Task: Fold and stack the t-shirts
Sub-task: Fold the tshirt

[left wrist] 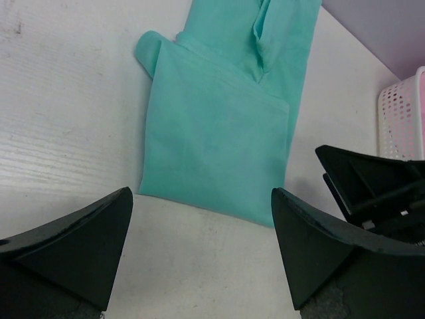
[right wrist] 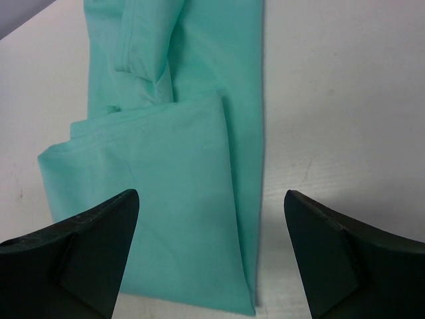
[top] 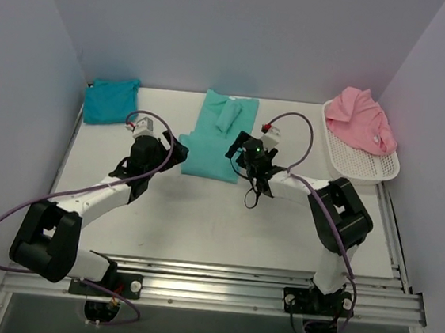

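White table; left gripper, right gripper, both released, hide sea-green t-shirt edges.

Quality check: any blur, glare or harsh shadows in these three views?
Top external: even, soft light, violet cast on walls, no glare. Left wrist: sea-green t-shirt sharp, left gripper fingers dark and soft-edged. Right wrist: cloth slightly soft, right gripper fingers underexposed.

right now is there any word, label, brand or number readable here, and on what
None: no readable text on the sea-green cloth t-shirt, the turquoise-blue cloth t-shirt, the pink cloth t-shirt or the white plastic mesh basket.
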{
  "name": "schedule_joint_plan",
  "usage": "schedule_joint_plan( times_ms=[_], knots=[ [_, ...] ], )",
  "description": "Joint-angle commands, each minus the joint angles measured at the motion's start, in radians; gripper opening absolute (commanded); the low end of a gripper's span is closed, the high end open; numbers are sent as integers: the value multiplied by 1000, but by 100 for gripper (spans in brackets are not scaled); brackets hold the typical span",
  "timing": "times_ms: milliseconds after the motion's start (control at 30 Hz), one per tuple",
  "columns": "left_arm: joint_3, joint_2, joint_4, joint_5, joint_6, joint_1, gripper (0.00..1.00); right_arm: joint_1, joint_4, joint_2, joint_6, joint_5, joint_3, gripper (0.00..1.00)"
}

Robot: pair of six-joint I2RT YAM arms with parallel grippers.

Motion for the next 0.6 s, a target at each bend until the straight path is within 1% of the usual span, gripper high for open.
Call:
schedule_joint_plan(
  times_ms=[0,200,400,567],
  knots=[
    [6,-37,22,-63,-6,-4,94,-36,92,62,-40,-87,124,86],
    [3,-6,55,-45,-6,-4,94,-47,49,201,-80,-98,280,83],
    [-1,0,72,-48,-6,-3,94,-72,38,292,-73,-128,363,81],
    [3,8,77,-42,-4,-3,94,-70,38,335,-69,-133,389,79]
  ],
)
